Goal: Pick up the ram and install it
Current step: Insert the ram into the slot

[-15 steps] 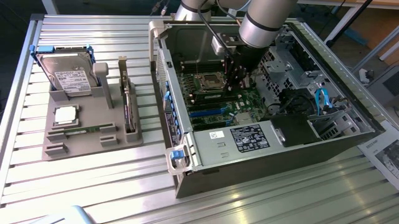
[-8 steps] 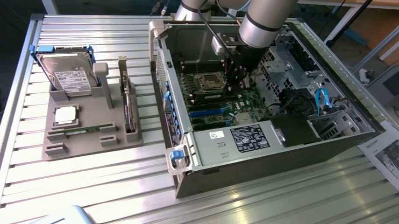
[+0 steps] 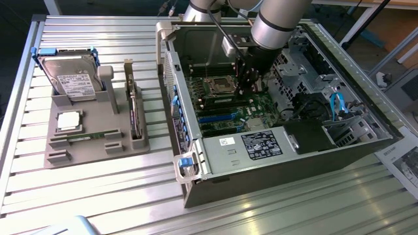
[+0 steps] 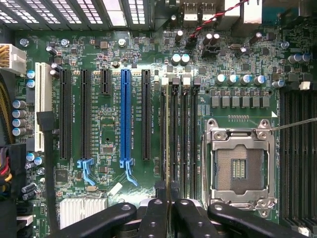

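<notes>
Down inside the computer case (image 3: pixel 274 181), centre frame, we are clamping the ram (image 4: pixel 168 158) in the gripper (image 4: pixel 170 210) over the memory slots (image 4: pixel 184 134); pickup done, seating not yet.

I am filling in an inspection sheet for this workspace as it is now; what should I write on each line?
Surface: slatted metal table, bearing a grey holder and an open computer case.
Job's things: one ram edge-on over the motherboard, held by the claw; second ram lying in the holder.
Clutter: hard drive, processor chip, expansion card, all in the holder.
Grippers: claw inside the case, shut on the ram.
Cables: blue cable in the case.
Surroundings: printed sheet at the exterior view's right.
</notes>
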{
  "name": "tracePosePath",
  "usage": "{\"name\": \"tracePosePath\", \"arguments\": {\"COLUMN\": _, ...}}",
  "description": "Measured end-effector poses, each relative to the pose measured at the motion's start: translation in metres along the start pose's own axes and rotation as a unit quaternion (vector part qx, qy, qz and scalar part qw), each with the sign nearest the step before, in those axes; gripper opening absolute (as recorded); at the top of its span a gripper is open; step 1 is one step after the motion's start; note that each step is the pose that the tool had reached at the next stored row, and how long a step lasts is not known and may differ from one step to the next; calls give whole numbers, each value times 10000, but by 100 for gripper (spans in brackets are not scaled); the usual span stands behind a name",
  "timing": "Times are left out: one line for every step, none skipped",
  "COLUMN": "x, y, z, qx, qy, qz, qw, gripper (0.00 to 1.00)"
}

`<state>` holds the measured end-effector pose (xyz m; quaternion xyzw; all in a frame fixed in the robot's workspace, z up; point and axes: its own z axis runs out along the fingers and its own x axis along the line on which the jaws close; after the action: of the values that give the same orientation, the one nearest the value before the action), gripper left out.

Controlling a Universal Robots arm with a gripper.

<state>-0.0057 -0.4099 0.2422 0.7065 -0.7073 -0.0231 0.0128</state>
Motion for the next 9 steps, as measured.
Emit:
{"name": "tracePosePath", "arguments": {"x": 0, "y": 0, "z": -4, "qx": 0, "qy": -1, "qz": 0, "qw": 10000, "gripper": 12}}
{"name": "tracePosePath", "arguments": {"x": 0, "y": 0, "z": -3, "qx": 1, "qy": -2, "qz": 0, "qw": 10000, "gripper": 12}}
{"name": "tracePosePath", "arguments": {"x": 0, "y": 0, "z": -4, "qx": 0, "qy": -2, "qz": 0, "qw": 10000, "gripper": 12}}
{"name": "tracePosePath", "arguments": {"x": 1, "y": 0, "z": -5, "qx": 0, "qy": 3, "qz": 0, "qw": 10000, "gripper": 12}}
{"name": "tracePosePath", "arguments": {"x": 2, "y": 0, "z": -6, "qx": 0, "qy": 10, "qz": 0, "qw": 10000, "gripper": 12}}
{"name": "tracePosePath", "arguments": {"x": 3, "y": 1, "z": -6, "qx": 0, "qy": 11, "qz": 1, "qw": 10000, "gripper": 12}}
{"name": "tracePosePath", "arguments": {"x": 3, "y": 0, "z": -5, "qx": 0, "qy": 10, "qz": 1, "qw": 10000, "gripper": 12}}
{"name": "tracePosePath", "arguments": {"x": 3, "y": 0, "z": -5, "qx": 0, "qy": 10, "qz": 1, "qw": 10000, "gripper": 12}}
{"name": "tracePosePath", "arguments": {"x": 4, "y": 0, "z": -4, "qx": 0, "qy": 11, "qz": 1, "qw": 10000, "gripper": 12}}
